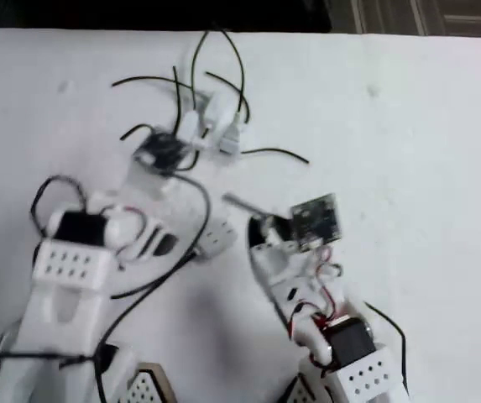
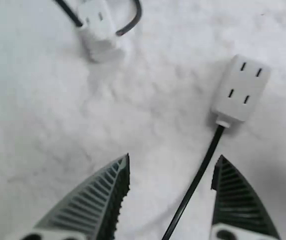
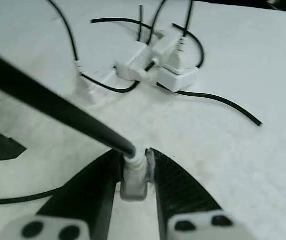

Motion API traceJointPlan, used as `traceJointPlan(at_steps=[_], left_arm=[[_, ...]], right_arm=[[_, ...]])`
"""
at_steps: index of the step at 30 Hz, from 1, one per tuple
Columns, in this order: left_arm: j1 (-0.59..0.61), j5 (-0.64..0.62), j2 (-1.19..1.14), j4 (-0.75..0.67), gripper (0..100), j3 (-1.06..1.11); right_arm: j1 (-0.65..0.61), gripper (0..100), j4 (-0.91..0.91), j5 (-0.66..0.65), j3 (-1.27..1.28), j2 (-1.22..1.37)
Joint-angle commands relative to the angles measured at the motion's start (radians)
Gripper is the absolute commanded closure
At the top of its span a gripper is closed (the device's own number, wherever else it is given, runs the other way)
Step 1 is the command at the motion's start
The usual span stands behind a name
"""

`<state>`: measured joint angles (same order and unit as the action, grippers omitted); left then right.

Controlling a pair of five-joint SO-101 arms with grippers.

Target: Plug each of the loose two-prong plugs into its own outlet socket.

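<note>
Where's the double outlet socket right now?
Left wrist view: the outlet socket lies on the table ahead of the open left gripper, its black cord running between the fingers.

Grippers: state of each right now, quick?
Left gripper: open, nothing held.
Right gripper: shut on a white plug.
</note>
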<state>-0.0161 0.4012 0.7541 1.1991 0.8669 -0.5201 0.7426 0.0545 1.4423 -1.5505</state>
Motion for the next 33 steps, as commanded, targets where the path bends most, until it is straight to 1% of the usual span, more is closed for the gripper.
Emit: traceJointPlan(at_steps=[1,4,6,12,15,17,20,28,33], left_arm=[[0.130,-0.011,0.203,-0.075,73,0.150],[0.228,-0.012,0.337,-0.074,73,0.241],[0.257,-0.012,0.420,-0.072,73,0.301],[0.266,-0.012,0.604,-0.072,73,0.489],[0.266,-0.012,0.677,-0.072,73,0.554],[0.266,-0.012,0.717,-0.054,73,0.566],[0.266,-0.009,0.762,-0.014,73,0.569],[0.266,-0.005,0.803,0.005,73,0.585],[0.266,-0.005,0.803,0.005,73,0.585]], right_arm=[[-0.076,98.1,-0.005,-0.026,-0.052,0.012],[-0.094,98.1,-0.019,-0.025,-0.075,0.087],[-0.094,98.1,-0.053,-0.025,-0.117,0.185],[-0.096,98.1,-0.199,-0.028,-0.259,0.567],[-0.111,98.1,-0.311,-0.115,-0.276,0.719],[-0.125,98.1,-0.386,-0.155,-0.276,0.796],[-0.136,98.1,-0.463,-0.157,-0.278,0.888],[-0.137,98.1,-0.593,-0.161,-0.276,1.043],[-0.096,98.1,-0.642,-0.161,-0.275,1.082]])
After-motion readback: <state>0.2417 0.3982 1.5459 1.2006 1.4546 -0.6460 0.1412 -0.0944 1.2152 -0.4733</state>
